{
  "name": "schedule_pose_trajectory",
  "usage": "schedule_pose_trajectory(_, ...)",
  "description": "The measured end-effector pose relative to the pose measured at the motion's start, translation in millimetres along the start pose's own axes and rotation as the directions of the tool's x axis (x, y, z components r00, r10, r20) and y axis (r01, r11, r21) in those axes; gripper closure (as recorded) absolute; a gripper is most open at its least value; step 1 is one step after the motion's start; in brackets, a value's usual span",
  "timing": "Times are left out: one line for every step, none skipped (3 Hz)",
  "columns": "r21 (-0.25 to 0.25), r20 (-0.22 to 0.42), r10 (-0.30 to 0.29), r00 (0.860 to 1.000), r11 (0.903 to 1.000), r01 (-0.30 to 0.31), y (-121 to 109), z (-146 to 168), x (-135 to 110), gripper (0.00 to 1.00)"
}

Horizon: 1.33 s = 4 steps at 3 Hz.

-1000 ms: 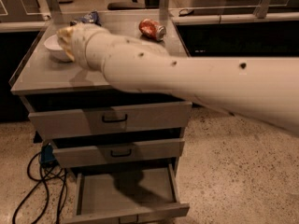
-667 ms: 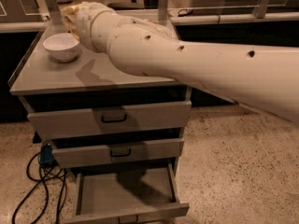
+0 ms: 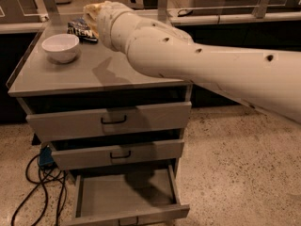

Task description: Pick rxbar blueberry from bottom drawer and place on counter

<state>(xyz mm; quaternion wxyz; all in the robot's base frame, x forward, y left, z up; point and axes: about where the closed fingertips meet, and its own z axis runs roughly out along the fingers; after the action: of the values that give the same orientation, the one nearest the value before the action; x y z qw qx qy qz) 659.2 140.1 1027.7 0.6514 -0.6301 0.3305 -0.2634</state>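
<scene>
Room on the desk [image 3: 94,72] lies mostly at its front and middle, where the flat grey metal top is bare out to a thin raised rim. The thick cream arm [image 3: 202,65], smooth and tubular with small dark holes, crosses the right and rear of the top from the right edge of the view and covers that side. Its shadow falls on the metal near the middle.

Left of the middle is the claw [image 3: 93,13], mostly hidden behind the wrist; whether it is spread or pressed together cannot be told. Next to it in the view, lying flat on the desk, is the rxbar blueberry [image 3: 81,30], a small dark wrapper with white markings. Whether the two touch cannot be told. A round white bowl [image 3: 60,46], glossy and upright, stands just in front and to the left of the wrapper, close to the left rim.

Below, the top drawer [image 3: 110,121] and middle drawer [image 3: 117,154] are shut or nearly so, each with a small black bar handle. The bottom drawer [image 3: 127,215] is pulled well out over the speckled floor [image 3: 235,164], its shallow grey interior showing. Black cables [image 3: 37,187] loop on the floor left of the cabinet.
</scene>
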Motion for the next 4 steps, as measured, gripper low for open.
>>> schedule_pose_trajectory(0.06,-0.156,0.078,0.985,0.9958,-0.069,3,-17,83,1.0)
schedule_pose_trajectory(0.069,-0.233,0.162,0.959,0.9863,-0.15,32,-20,125,1.0)
schedule_pose_trajectory(0.018,-0.236,0.22,0.947,0.9749,-0.222,62,-14,130,1.0)
schedule_pose_trajectory(-0.097,-0.216,0.249,0.944,0.9567,-0.275,99,-11,113,1.0)
